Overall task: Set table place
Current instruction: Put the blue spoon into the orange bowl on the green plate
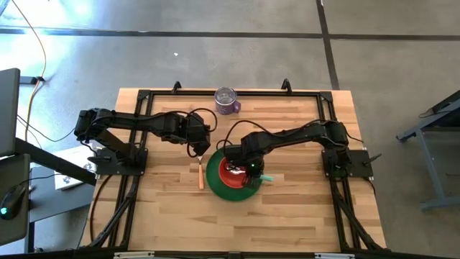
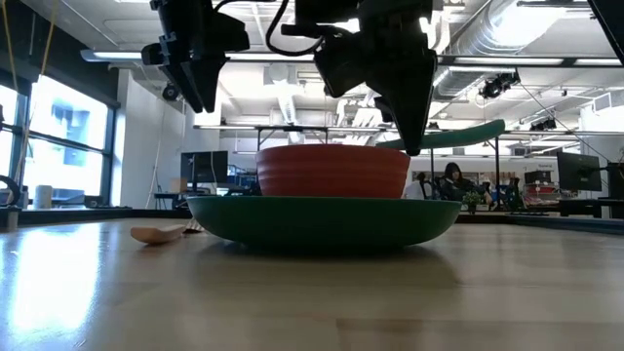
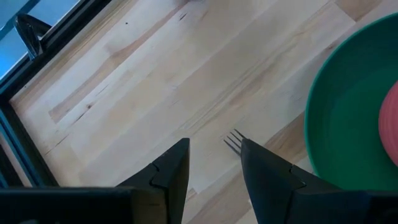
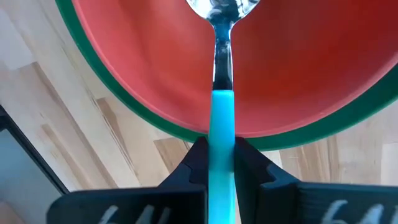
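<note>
A round green plate (image 1: 215, 183) lies on the wooden table (image 1: 302, 208) with a red bowl (image 1: 230, 173) standing in it. My right gripper (image 1: 248, 167) hovers over the bowl, shut on the teal-handled spoon (image 4: 221, 37), whose metal head (image 4: 221, 9) is inside the bowl. The orange-handled fork (image 1: 200, 175) lies flat on the table left of the plate. My left gripper (image 1: 200, 149) is open above the fork's tines (image 3: 234, 140), clear of them. In the low view the bowl (image 2: 331, 171) sits on the plate (image 2: 322, 222). My right gripper pinches the spoon's teal handle (image 4: 221, 124) between its two fingers, near where the teal meets the metal neck. The fingers come from above, pointing down. The handle's free end (image 2: 473, 131) sticks out toward the table's right, above the bowl's rim. The bowl's wall hides whether the head touches the bowl.
A purple mug (image 1: 227, 101) stands near the table's far edge, behind both grippers. Black frame rails (image 1: 327, 115) border the work area. Bare wood lies right of the plate and toward the near edge.
</note>
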